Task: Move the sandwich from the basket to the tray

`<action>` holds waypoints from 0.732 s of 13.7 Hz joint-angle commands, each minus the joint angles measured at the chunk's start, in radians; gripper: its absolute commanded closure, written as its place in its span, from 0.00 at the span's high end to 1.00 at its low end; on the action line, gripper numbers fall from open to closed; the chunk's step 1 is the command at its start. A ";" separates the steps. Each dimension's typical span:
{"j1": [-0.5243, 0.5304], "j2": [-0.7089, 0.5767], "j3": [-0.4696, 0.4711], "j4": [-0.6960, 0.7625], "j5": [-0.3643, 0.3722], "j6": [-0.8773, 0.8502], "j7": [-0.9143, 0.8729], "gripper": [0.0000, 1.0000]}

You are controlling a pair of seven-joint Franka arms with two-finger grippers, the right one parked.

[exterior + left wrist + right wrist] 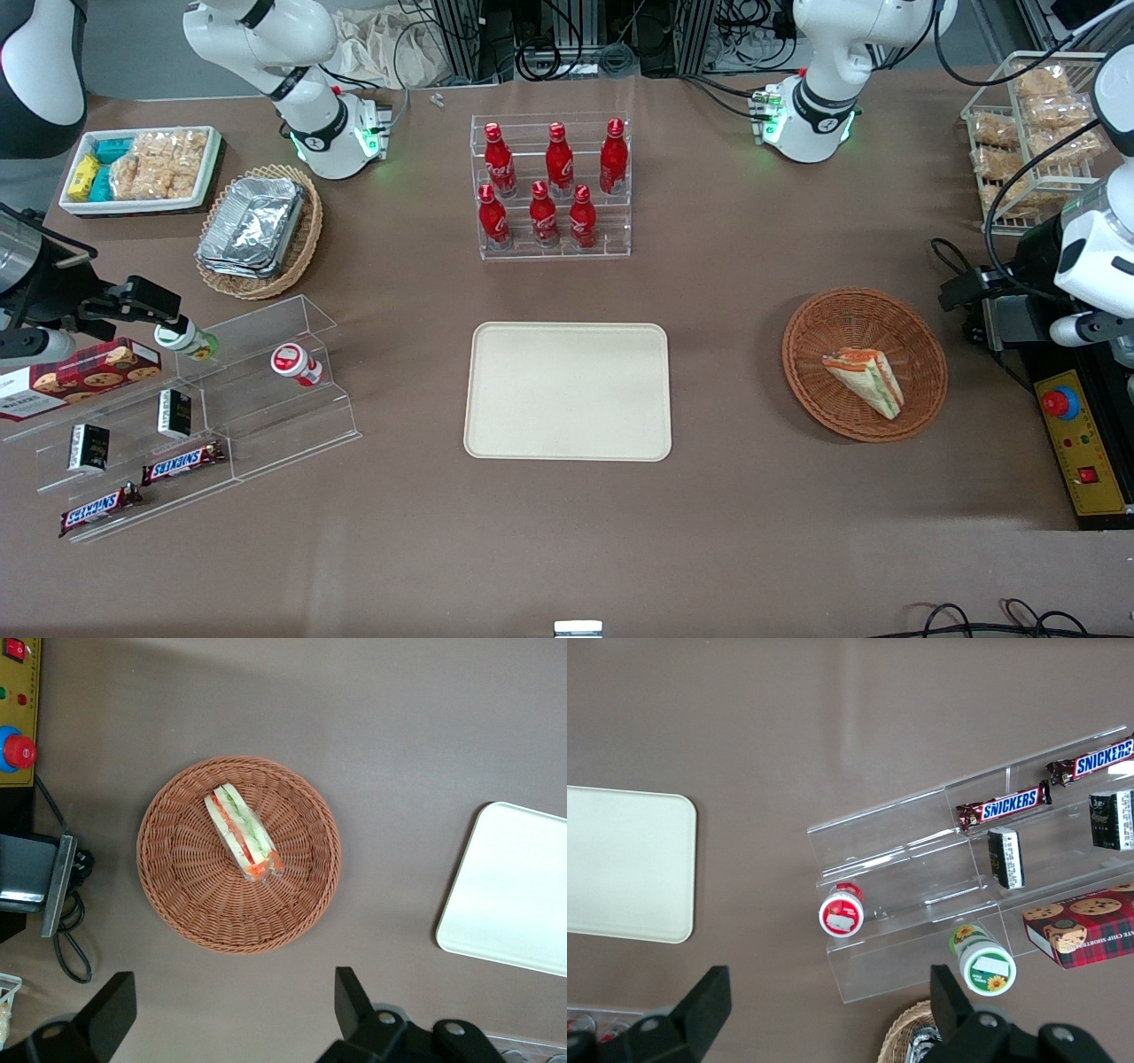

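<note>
Brown matting covers the counter [726, 496], with the beige tray [567, 391] at its middle and the reddish wicker basket [864, 363] toward the working arm's end, well apart from the tray. Inside the basket lies the sandwich [866, 381], flat on the weave and a little off centre.

No grasp has begun, so the step in hand reads as the approach. In the left wrist view the gripper [232, 1014] hangs high above the counter just outside the basket's rim, its fingers [353, 997] spread wide with nothing between them. Its height is hard to judge from that view alone.

In the front view the sandwich's long axis runs from about ten o'clock to four o'clock, the narrow end toward four o'clock and the striped filling edge showing along its upper side.

Next, as I judge it, the arm must shift over the basket's centre, turn the wrist so the fingers straddle the wedge across its short width, and descend without catching the rim.
</note>
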 commanded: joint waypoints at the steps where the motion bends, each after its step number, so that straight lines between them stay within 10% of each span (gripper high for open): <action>1: 0.006 0.013 -0.003 0.029 -0.012 -0.017 0.012 0.99; 10: 0.001 0.026 -0.006 0.012 0.005 0.001 -0.152 0.95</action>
